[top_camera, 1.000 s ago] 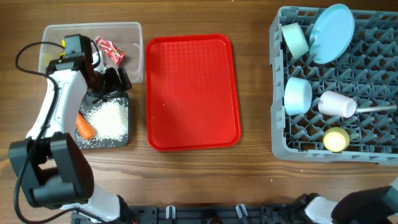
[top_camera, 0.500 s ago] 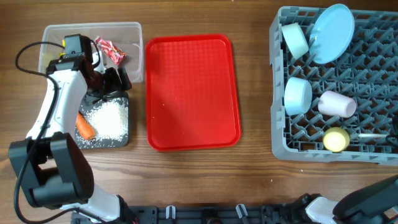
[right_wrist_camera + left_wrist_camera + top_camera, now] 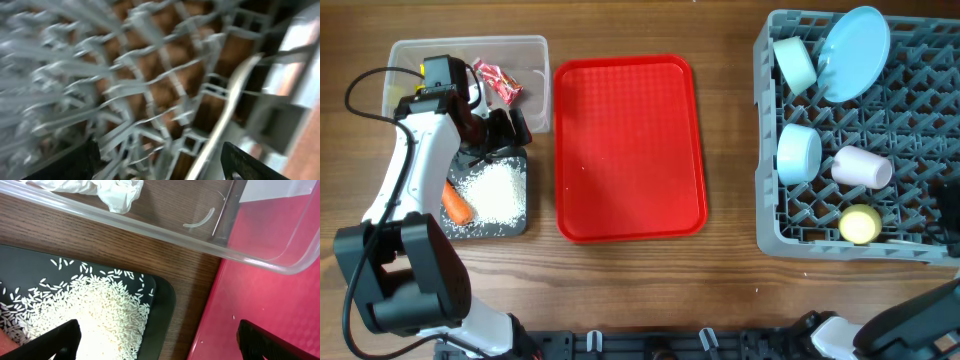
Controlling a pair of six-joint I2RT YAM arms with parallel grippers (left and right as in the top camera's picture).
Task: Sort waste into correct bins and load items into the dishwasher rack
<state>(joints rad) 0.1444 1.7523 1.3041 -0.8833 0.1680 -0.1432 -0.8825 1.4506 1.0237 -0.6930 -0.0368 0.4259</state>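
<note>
Step in hand, by my judgement: placing the white spoon (image 3: 235, 100) in the dishwasher rack (image 3: 150, 75). The right gripper (image 3: 159, 150) stands with jaws wide. The spoon lies on the lattice between them, nearer one finger, and seems to touch neither, though the view is blurred. The next move calls for a straight lift that clears the handle. The right wrist sits low over the rack. The left gripper (image 3: 157, 330), jaws fully spread, points down over loose rice (image 3: 90, 315) on the black tray (image 3: 165, 295), with the clear tub (image 3: 260, 255) just ahead.
</note>
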